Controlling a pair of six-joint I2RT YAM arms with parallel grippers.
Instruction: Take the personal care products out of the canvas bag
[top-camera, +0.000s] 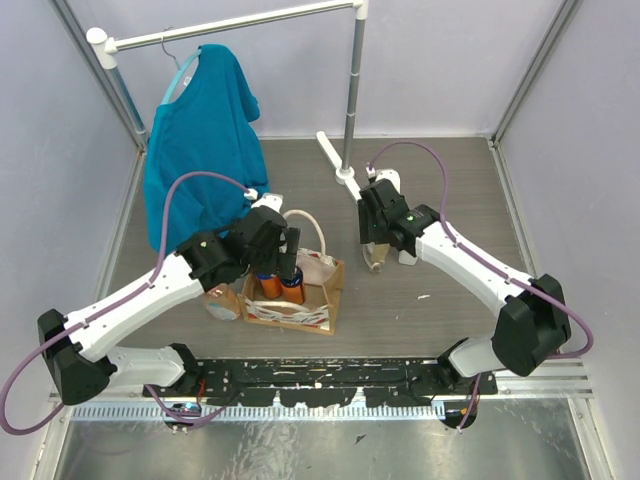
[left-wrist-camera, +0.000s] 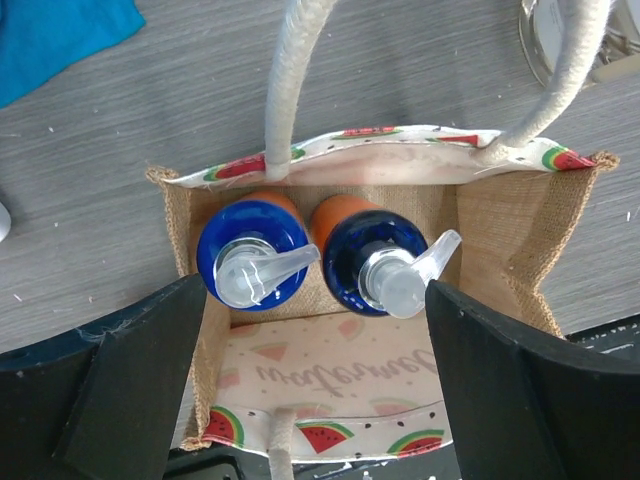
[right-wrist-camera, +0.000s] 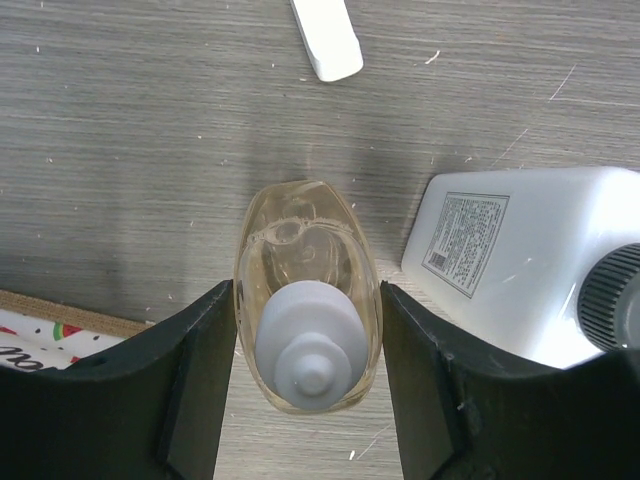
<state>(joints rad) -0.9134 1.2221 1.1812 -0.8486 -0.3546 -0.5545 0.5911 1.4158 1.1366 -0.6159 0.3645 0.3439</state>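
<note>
Two orange bottles (left-wrist-camera: 256, 250) upright in canvas bag (left-wrist-camera: 500, 235) | left hand (left-wrist-camera: 318, 385) spread above | right hand (right-wrist-camera: 308, 390) apparently pinching amber bottle (right-wrist-camera: 305, 265)

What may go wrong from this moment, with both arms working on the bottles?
1. The left gripper hangs open over two orange bottles that stand close together in the canvas bag. Closing on one may snag the other's pump or a rope handle.
2. The right gripper grips the pale amber bottle right beside a white bottle standing on the table. Releasing it there may bump that one, or the amber bottle may topple.
</note>
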